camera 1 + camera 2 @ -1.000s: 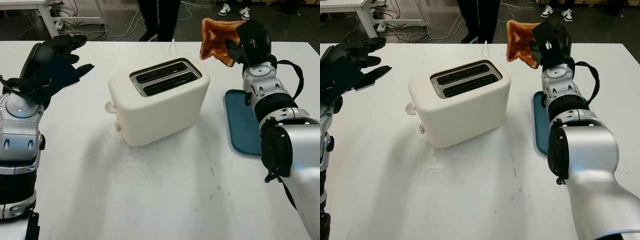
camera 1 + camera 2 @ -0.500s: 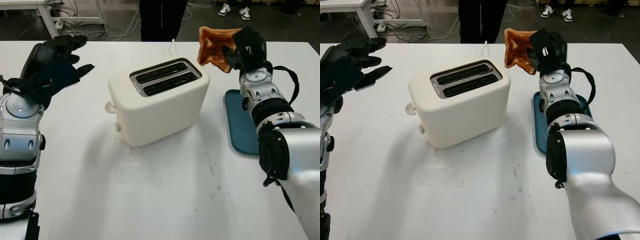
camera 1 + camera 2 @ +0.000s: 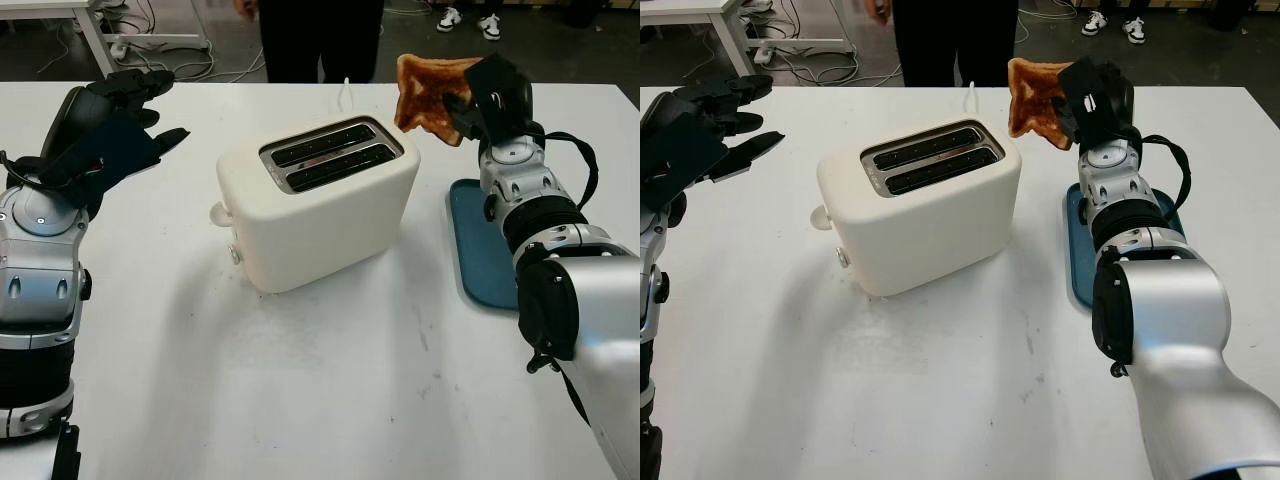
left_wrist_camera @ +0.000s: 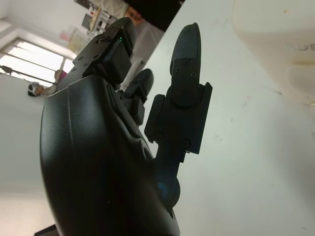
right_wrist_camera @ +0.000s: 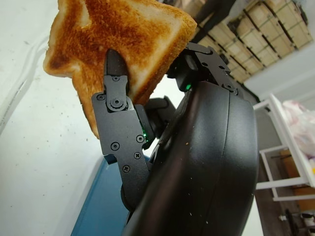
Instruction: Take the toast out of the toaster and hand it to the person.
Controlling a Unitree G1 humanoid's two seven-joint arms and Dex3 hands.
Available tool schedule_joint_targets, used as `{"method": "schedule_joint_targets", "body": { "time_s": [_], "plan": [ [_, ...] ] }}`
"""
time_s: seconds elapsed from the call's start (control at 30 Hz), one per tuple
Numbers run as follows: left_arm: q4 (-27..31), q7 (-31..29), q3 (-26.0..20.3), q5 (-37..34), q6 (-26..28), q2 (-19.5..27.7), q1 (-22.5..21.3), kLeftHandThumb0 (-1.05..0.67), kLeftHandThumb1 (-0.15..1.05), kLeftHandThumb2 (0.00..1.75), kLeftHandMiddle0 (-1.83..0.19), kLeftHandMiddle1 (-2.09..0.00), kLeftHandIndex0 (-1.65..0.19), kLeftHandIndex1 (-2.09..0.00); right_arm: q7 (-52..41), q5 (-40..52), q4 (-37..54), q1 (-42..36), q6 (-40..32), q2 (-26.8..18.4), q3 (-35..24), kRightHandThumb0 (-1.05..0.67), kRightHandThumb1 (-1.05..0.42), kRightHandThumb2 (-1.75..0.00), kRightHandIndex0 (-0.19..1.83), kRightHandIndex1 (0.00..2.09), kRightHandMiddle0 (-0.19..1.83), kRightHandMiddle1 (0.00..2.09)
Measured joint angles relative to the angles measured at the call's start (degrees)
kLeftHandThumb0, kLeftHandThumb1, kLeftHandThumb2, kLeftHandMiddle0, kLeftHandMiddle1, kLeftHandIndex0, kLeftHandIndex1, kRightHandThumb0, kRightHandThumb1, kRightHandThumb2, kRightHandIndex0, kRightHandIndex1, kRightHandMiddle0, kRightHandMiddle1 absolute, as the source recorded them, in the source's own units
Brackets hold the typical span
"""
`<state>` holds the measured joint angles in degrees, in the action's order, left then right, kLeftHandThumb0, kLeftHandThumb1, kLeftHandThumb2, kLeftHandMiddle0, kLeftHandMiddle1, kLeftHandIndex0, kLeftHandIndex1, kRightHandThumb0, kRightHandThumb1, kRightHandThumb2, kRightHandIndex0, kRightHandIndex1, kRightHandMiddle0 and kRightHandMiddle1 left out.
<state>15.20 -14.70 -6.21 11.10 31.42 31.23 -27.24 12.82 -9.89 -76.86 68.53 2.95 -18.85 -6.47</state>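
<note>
**Holding the toast up at the far edge**

Holding the toast [image 3: 428, 95] in my right hand [image 3: 492, 90], I have it raised in the air at about one o'clock from the toaster [image 3: 318, 200], clear of the slots and near the table's far edge. In my right wrist view a black finger [image 5: 114, 93] presses across the browned face of the slice while the others close behind it. No brand or writing can be read on the toaster, the tray or my hands; small green lights glow at the knuckles in the wrist views.

A person [image 3: 320, 35] in dark clothes stands beyond the far edge at twelve o'clock, cut off above the waist by the frame. My right forearm hides part of the blue tray [image 3: 480, 250], which lies on the table at three o'clock from the toaster. Whether anything remains in the toaster's two slots is hard to make out; they look dark.

My left hand [image 3: 105, 130] is open and holds nothing, above the table at nine o'clock from the toaster, well apart from it. The white table [image 3: 330, 400] has bare room at six o'clock, between my arms, and between toast and person.
</note>
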Motion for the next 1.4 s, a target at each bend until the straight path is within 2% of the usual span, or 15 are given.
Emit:
{"method": "schedule_joint_targets", "body": {
  "time_s": [1.4],
  "plan": [
    [0.5, 0.0, -0.2, -0.1, 0.4, -0.3, 0.0, -0.40, 0.92, 0.28, -0.32, -0.42, -0.47, 0.00, -1.1, 0.3, 0.0, 0.0, 0.0, 0.5, -1.4, -0.18, -0.92, -0.33, 0.73, 1.75, 0.34, 1.75]
  ]
}}
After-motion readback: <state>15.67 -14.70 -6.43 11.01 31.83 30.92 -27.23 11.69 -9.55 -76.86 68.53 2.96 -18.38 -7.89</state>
